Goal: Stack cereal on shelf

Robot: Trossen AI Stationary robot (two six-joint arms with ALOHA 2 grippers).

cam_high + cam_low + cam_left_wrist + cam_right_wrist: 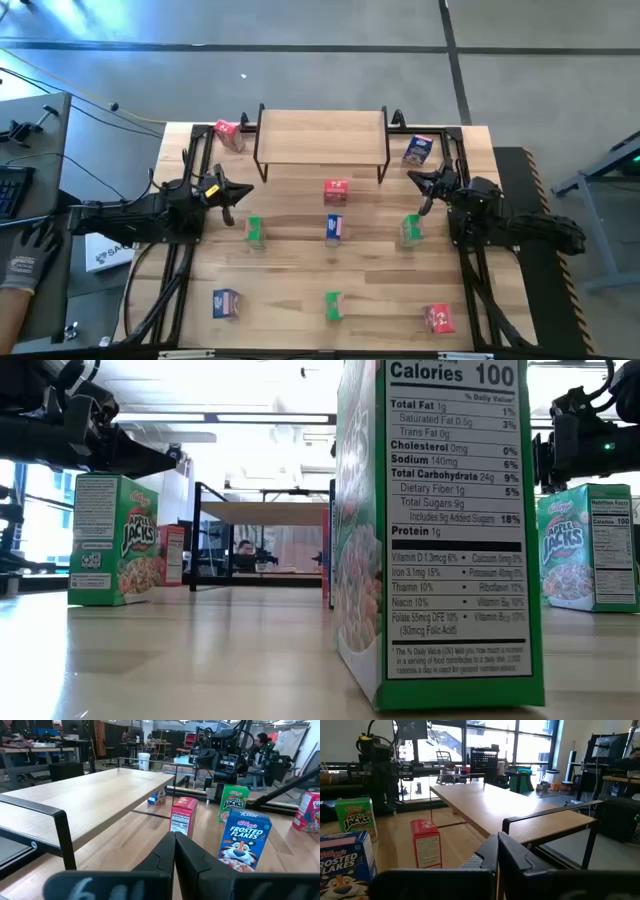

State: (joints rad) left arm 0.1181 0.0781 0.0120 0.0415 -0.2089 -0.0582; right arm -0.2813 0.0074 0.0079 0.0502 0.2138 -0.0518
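Standing scattered on the surface [290, 250] below the empty shelf [322, 135] at upper centre, the cereal boxes look light, stiff and easily crushed or tipped; pinching one across its narrow sides near the top seems safest. Left hand [243, 191] and right hand [414, 178] are clenched, holding nothing, flanking the shelf.

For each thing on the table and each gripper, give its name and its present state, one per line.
shelf: top bare, no box on it.
blue boxes: three, all on the tabletop.
red boxes: three, all on the tabletop.
green boxes: three, all on the tabletop.
left gripper: shut, empty, left of the shelf.
right gripper: shut, empty, right of the shelf.
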